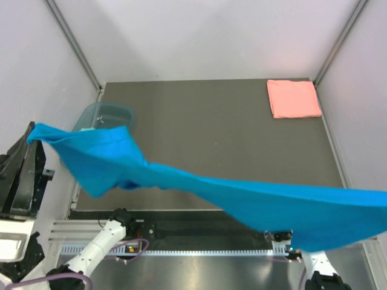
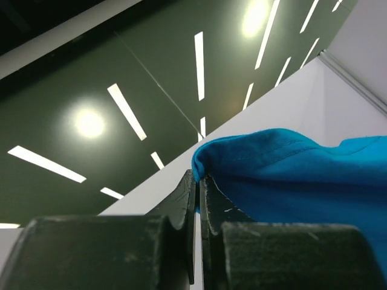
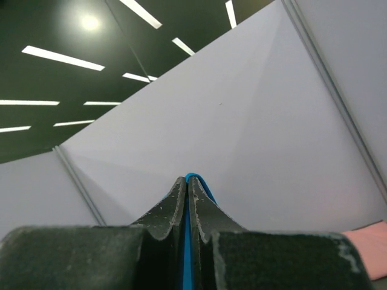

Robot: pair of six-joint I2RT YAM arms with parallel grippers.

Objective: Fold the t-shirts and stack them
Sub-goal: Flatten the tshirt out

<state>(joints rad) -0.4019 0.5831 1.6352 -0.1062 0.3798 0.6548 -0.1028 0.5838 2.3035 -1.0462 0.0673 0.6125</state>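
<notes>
The bright blue t-shirt (image 1: 242,193) hangs stretched in the air above the near edge of the table, from upper left to lower right. My left gripper (image 2: 198,178) is shut on one corner of it (image 2: 302,175), raised high and pointing at the ceiling. My right gripper (image 3: 186,180) is shut on another edge; only a thin blue strip (image 3: 191,176) shows between its fingers. Only my left gripper shows in the top view. The salmon pink t-shirt (image 1: 294,98) lies folded flat at the table's far right corner and peeks into the right wrist view (image 3: 370,246).
A translucent blue-grey plastic tub (image 1: 107,113) stands at the table's left edge, partly behind the blue cloth. White enclosure walls surround the dark table (image 1: 199,121).
</notes>
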